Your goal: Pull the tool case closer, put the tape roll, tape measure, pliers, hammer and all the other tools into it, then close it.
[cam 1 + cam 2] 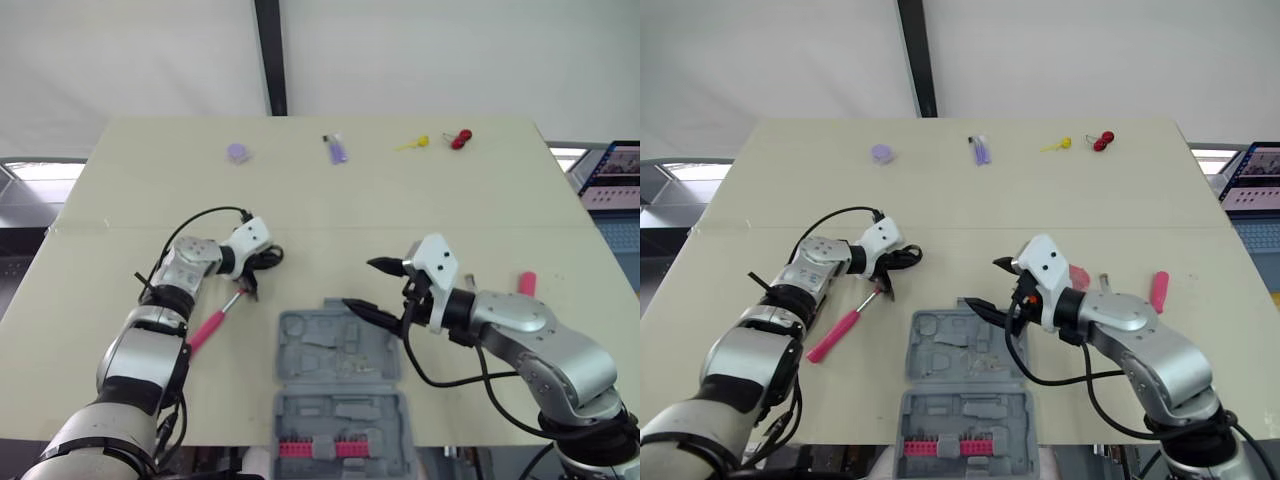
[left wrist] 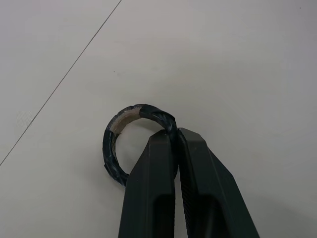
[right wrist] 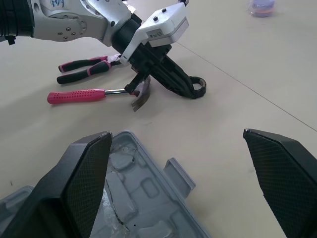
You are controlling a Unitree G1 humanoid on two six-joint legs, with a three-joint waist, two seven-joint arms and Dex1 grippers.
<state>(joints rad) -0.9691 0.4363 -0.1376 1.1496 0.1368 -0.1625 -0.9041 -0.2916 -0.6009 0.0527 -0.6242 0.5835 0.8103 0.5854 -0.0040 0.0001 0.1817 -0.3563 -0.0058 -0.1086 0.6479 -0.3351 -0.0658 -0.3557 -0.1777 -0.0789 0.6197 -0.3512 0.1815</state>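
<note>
1. Your left gripper [image 1: 262, 258] was pinched shut on the rim of the tape roll [image 2: 113, 144], low over the table [image 1: 330, 200] left of centre, just past the hammer [image 1: 212, 325] head.
2. The case [image 1: 290, 330] sat open at the middle of the near edge, so the carry looked short.
3. That pinch only had one thin side of the ring, so I'd have lifted straight up and gone slow. A quick swing could've twisted it loose.
4. Your right gripper [image 1: 362, 284] hung wide open over the case's far edge. I'd have backed it off first so the arms didn't bump.
5. The pliers [image 3: 84, 69] lay beside the hammer handle, out of the path.
</note>
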